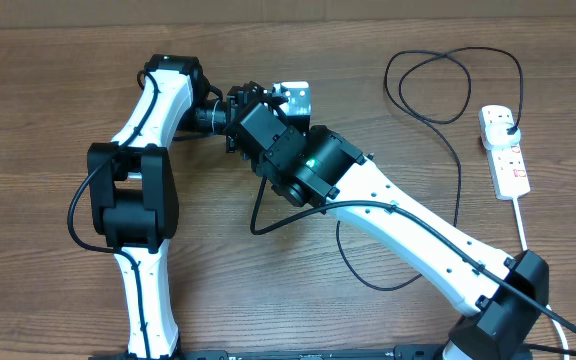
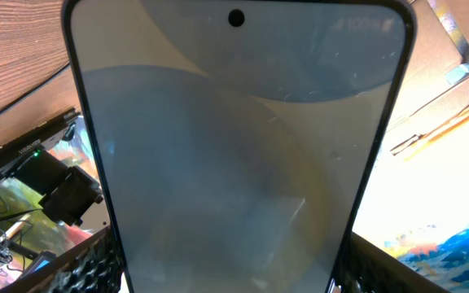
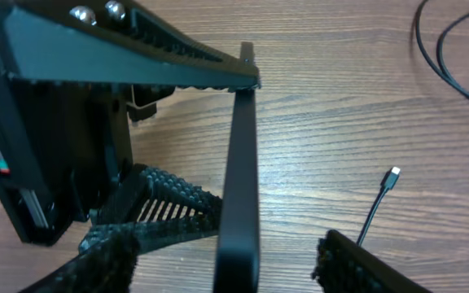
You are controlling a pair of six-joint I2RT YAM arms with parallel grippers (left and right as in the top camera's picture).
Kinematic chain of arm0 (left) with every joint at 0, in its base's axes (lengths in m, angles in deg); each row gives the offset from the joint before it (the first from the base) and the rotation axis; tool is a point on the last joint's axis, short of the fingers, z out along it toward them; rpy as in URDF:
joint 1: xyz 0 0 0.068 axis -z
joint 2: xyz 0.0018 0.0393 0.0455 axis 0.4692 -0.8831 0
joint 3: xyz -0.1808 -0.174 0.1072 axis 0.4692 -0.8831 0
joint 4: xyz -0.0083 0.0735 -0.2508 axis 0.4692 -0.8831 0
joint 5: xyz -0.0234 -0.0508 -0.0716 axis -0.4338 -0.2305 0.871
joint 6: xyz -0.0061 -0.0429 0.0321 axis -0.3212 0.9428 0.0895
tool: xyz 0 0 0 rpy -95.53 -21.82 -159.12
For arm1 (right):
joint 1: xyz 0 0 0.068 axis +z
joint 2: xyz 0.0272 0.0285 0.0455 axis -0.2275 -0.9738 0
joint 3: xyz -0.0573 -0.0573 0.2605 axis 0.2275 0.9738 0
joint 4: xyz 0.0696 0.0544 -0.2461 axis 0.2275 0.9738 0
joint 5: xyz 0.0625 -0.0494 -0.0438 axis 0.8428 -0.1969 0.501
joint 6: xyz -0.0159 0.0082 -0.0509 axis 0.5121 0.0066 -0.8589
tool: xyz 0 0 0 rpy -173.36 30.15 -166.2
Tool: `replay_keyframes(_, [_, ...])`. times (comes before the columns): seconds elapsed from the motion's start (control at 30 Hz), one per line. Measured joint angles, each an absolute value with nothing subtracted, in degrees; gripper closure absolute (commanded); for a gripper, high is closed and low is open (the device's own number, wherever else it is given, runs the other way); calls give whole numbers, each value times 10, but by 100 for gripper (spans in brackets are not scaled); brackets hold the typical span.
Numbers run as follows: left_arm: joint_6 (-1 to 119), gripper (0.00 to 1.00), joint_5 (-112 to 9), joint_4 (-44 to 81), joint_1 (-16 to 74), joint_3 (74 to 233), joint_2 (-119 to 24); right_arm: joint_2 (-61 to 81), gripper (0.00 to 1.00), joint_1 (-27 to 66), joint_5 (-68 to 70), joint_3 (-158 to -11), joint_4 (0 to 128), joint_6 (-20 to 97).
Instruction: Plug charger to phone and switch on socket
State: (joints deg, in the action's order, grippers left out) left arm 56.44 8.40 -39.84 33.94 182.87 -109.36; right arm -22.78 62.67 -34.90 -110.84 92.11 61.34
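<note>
Phone (image 2: 234, 163) hung above the table (image 3: 340, 106), clamped across its width in our left gripper (image 2: 230, 267), while our right gripper (image 3: 234, 264) straddled its edge, fingers (image 3: 357, 260) apart and gripping nothing.

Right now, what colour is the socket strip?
The socket is white with small red markings, clearest in the overhead view.

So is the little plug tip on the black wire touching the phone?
Apart. In the right wrist view, bare table shows between the charger tip and the phone.
</note>
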Motion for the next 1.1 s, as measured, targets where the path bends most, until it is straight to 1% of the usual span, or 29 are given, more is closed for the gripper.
replay_keyframes(0.1, [564, 21, 84, -398, 339, 1829, -1094, -228, 41, 627, -354, -1108, 920, 618])
replay_keyframes(0.3, [564, 21, 84, -398, 339, 1829, -1094, -228, 43, 627, -359, -1115, 935, 621])
replay_keyframes(0.4, [564, 21, 84, -398, 339, 1829, -1094, -228, 49, 627, -359, -1134, 951, 621])
replay_keyframes(0.53, [564, 21, 84, -398, 339, 1829, -1094, -228, 51, 627, -359, -1146, 955, 622])
replay_keyframes(0.67, [564, 21, 84, -398, 339, 1829, -1094, -228, 60, 627, -356, -1146, 957, 623])
replay_keyframes(1.1, [564, 21, 84, -411, 339, 1829, -1094, -228, 61, 627, -354, -1146, 957, 622])
